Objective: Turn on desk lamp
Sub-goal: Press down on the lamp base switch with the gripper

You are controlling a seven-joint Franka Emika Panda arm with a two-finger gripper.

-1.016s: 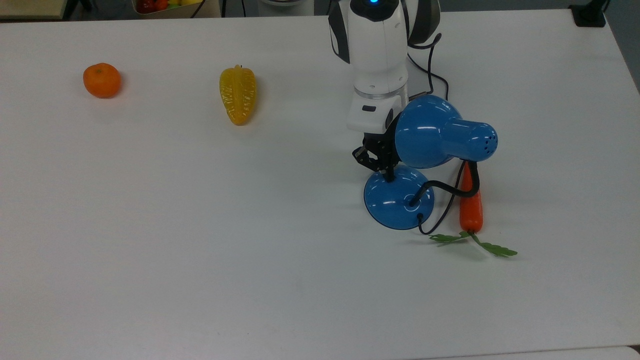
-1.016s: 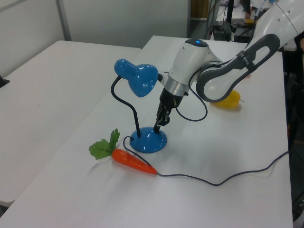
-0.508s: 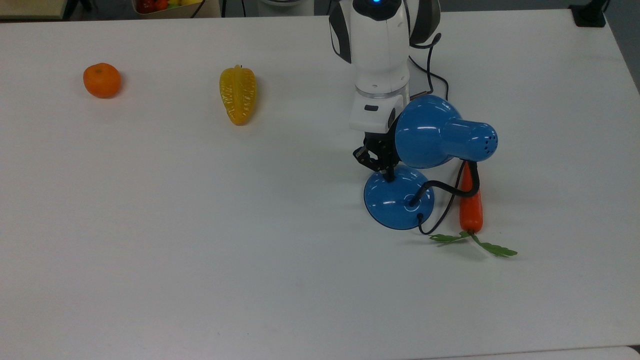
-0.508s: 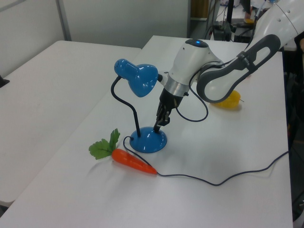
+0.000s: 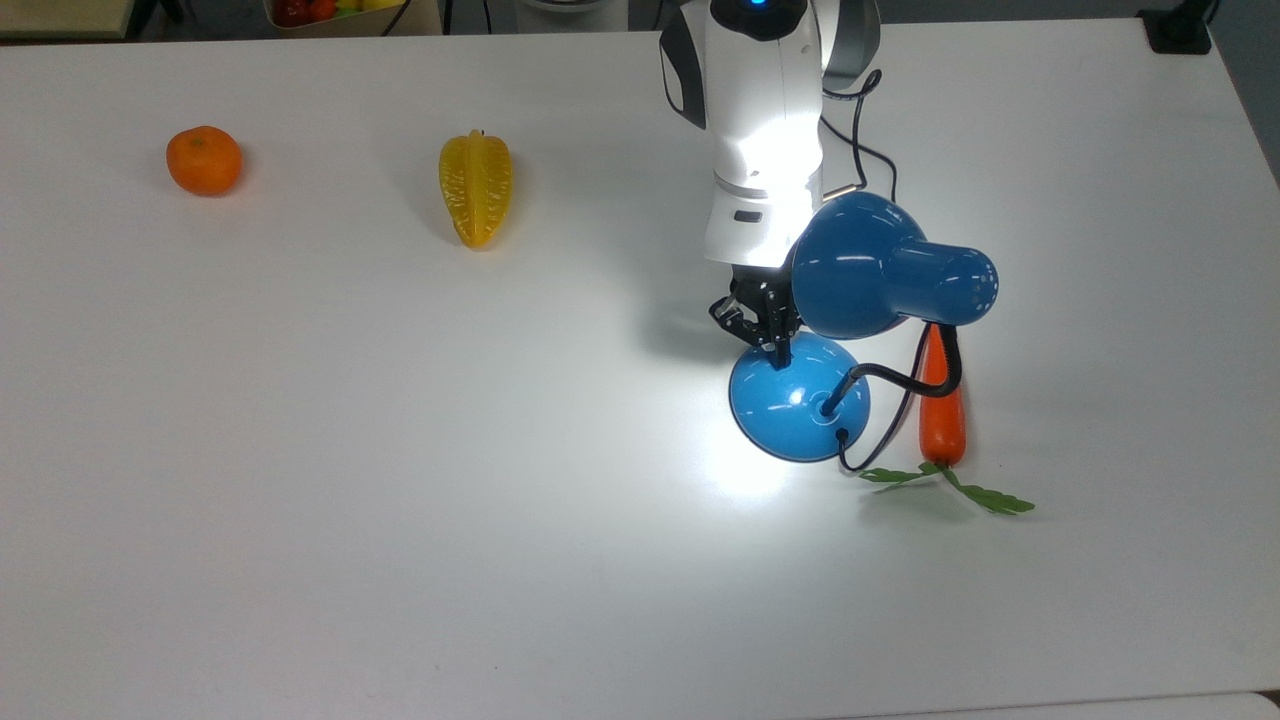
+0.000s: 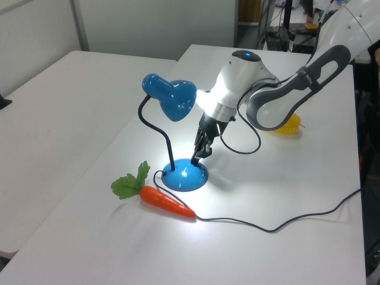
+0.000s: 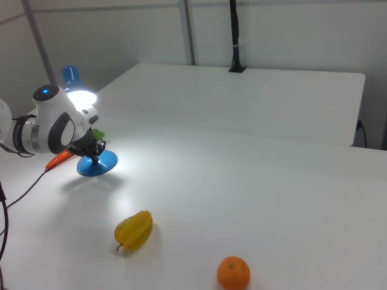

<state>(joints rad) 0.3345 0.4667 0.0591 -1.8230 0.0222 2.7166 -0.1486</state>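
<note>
The desk lamp is lit, and its blue shade (image 5: 860,265) throws a bright patch onto the white table around the round blue base (image 5: 800,400). A black bendy neck (image 5: 915,375) joins the two. My gripper (image 5: 779,350) points down with its fingers together, tips resting on the base's back edge in the top view. The switch is hidden under them. In the left view the gripper (image 6: 195,160) touches the glowing base (image 6: 185,177) beneath the shade (image 6: 172,98). In the right view the gripper (image 7: 95,151) stands over the base (image 7: 97,164).
A carrot (image 5: 942,420) with green leaves lies right of the base in the top view. A yellow starfruit (image 5: 476,190) and an orange (image 5: 203,160) lie far to the top view's left. The black cord (image 6: 279,222) trails across the table.
The lamp has come on, lighting the table, the base and my wrist. My gripper has stayed still on the base.
</note>
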